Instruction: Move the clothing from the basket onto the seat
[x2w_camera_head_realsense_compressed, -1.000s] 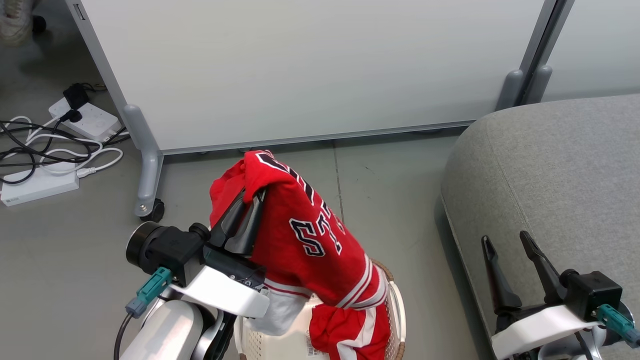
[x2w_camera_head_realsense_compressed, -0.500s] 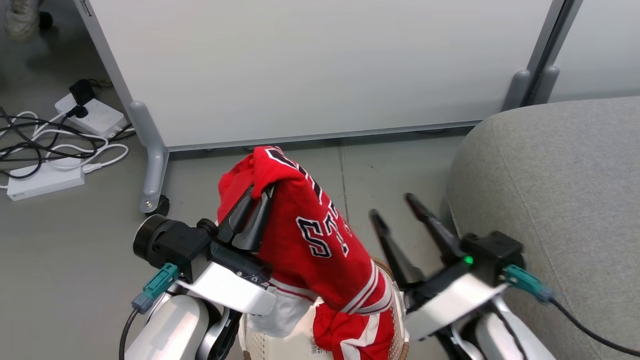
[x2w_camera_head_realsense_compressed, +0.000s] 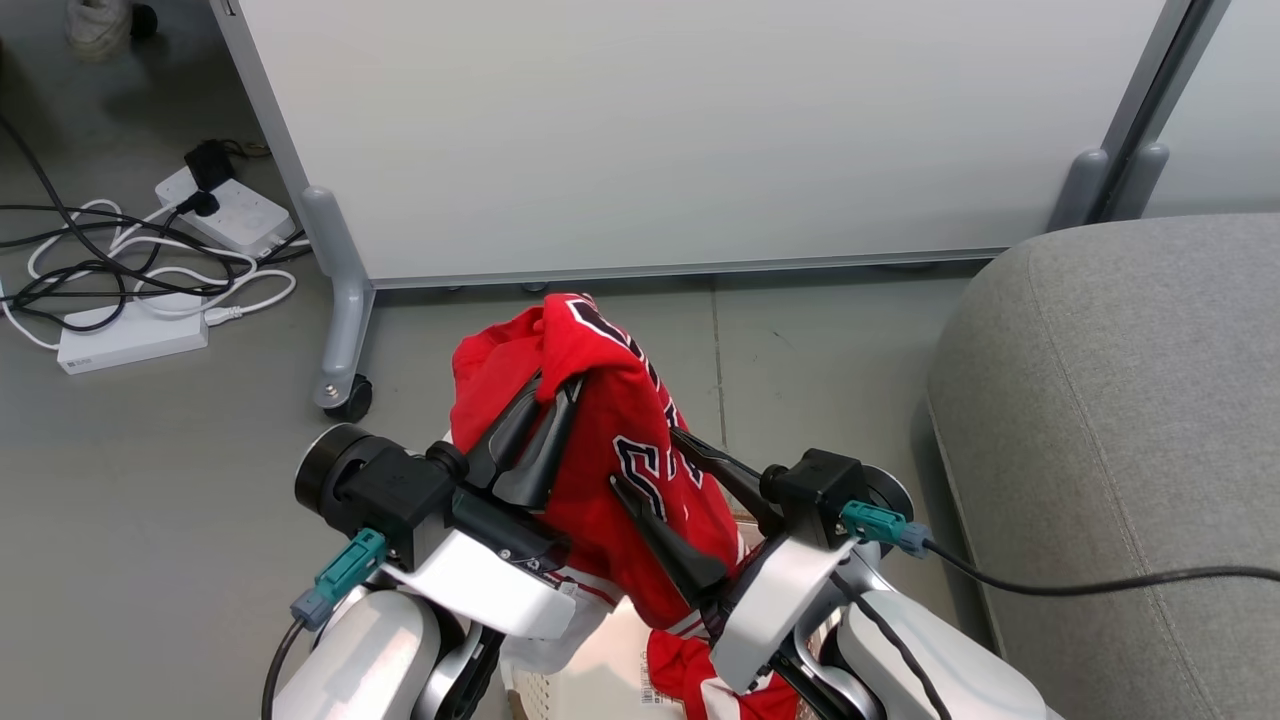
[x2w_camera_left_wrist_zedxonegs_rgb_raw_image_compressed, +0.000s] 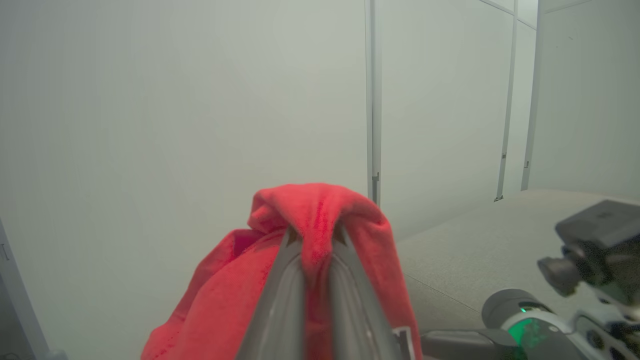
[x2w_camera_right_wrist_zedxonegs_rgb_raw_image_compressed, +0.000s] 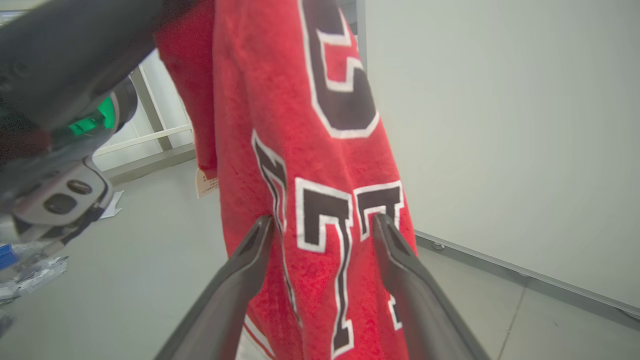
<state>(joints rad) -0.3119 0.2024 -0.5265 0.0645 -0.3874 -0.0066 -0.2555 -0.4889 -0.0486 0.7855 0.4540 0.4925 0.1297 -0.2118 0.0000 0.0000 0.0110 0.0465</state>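
My left gripper (x2w_camera_head_realsense_compressed: 560, 385) is shut on a fold of the red jersey (x2w_camera_head_realsense_compressed: 610, 420) and holds it up above the basket (x2w_camera_head_realsense_compressed: 575, 685); in the left wrist view the cloth (x2w_camera_left_wrist_zedxonegs_rgb_raw_image_compressed: 320, 210) bunches over the closed fingertips (x2w_camera_left_wrist_zedxonegs_rgb_raw_image_compressed: 292, 240). My right gripper (x2w_camera_head_realsense_compressed: 645, 458) is open, with its fingers at the jersey's lettered face. In the right wrist view the navy-and-white letters (x2w_camera_right_wrist_zedxonegs_rgb_raw_image_compressed: 320, 215) hang right at that gripper (x2w_camera_right_wrist_zedxonegs_rgb_raw_image_compressed: 322, 220); I cannot tell whether they touch it. Red shorts (x2w_camera_head_realsense_compressed: 675, 665) lie in the cream basket under the arms. The grey seat (x2w_camera_head_realsense_compressed: 1120, 420) stands at the right.
A white partition panel (x2w_camera_head_realsense_compressed: 700, 130) on castor feet (x2w_camera_head_realsense_compressed: 345, 395) stands behind the jersey. Power strips and tangled cables (x2w_camera_head_realsense_compressed: 150, 270) lie on the floor at the left. A shoe (x2w_camera_head_realsense_compressed: 95, 20) shows at the top left. Bare grey floor (x2w_camera_head_realsense_compressed: 820, 370) separates basket and sofa.
My right arm has swung left from beside the sofa up to the hanging jersey, still open. The left gripper keeps its hold. The camera has shifted, so the scene sits further right.
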